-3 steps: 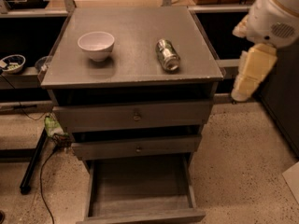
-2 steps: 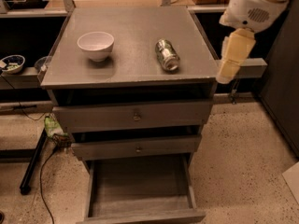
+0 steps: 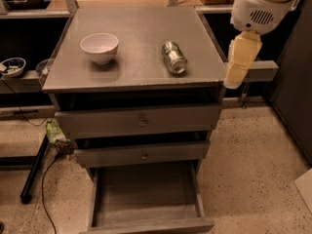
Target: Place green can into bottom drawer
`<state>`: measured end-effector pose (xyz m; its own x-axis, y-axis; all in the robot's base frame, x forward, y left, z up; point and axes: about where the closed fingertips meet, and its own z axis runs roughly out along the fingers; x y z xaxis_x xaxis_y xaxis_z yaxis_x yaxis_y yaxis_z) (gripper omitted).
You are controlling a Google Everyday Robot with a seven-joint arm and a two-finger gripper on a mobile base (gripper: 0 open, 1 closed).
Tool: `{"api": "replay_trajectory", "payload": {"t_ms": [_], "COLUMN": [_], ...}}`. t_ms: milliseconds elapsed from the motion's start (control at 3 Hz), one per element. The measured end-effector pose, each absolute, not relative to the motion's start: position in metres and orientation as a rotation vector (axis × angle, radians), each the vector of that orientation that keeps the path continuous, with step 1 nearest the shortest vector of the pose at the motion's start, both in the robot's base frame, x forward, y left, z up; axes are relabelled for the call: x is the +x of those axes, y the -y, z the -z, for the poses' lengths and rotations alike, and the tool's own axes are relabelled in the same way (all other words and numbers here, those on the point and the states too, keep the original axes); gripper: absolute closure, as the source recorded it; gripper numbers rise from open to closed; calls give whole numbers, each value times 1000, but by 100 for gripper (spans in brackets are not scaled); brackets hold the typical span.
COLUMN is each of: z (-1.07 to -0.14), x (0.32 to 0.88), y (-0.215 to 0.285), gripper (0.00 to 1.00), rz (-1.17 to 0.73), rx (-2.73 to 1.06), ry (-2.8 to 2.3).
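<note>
The green can (image 3: 174,57) lies on its side on the grey cabinet top (image 3: 141,28), right of centre, with a silver end facing me. The bottom drawer (image 3: 146,191) is pulled out and its bare grey floor shows with nothing in it. My gripper (image 3: 234,79) hangs pointing down at the cabinet's right edge, well above the top, to the right of the can and apart from it. The white arm housing (image 3: 261,6) is above it. The gripper holds nothing that I can see.
A white bowl (image 3: 99,47) stands on the cabinet top at the left. Two upper drawers with small knobs (image 3: 142,122) are shut or nearly so. A low shelf with a small dish (image 3: 12,66) is at the left. A black leg and cable (image 3: 34,172) lie on the floor.
The arm has swung left and up, bringing the gripper from out at the right to the cabinet's right edge. The can, bowl and drawers have not moved.
</note>
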<state>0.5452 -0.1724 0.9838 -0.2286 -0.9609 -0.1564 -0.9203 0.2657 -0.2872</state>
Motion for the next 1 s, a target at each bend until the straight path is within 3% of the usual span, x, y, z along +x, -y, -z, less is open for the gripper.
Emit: {"api": "replay_trajectory", "payload": {"t_ms": [333, 1000], "z": [-974, -972], "x": [558, 581], "y": [174, 172], "gripper": [0, 0], "rz": [297, 244], "rx": [-1717, -1699], "ry": [-2321, -2300]}}
